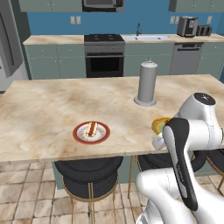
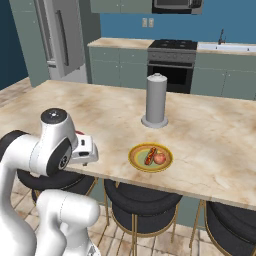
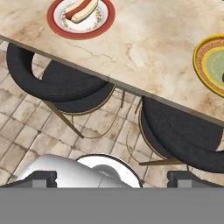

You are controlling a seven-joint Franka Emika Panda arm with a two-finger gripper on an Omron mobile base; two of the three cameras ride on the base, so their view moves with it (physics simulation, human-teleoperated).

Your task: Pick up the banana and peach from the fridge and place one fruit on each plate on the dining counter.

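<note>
My hand (image 3: 112, 177) hangs wide open and empty over the stools (image 3: 65, 85). A hot dog (image 1: 91, 128) lies on the red-rimmed plate (image 1: 78, 135), the peach (image 2: 159, 158) on the yellow plate (image 2: 136, 159) — both on the marble surface (image 1: 48, 105). Only the yellow plate has a fruit — the banana looks left.

Beige veined dining counter (image 1: 52, 109), seemingly marble

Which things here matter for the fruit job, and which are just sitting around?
Job: fridge; dining counter; red-rimmed plate carrying a hot dog in a bun; yellow plate; peach on the yellow plate.

Lying about: paper towel holder; black stools; oven; toaster.
</note>
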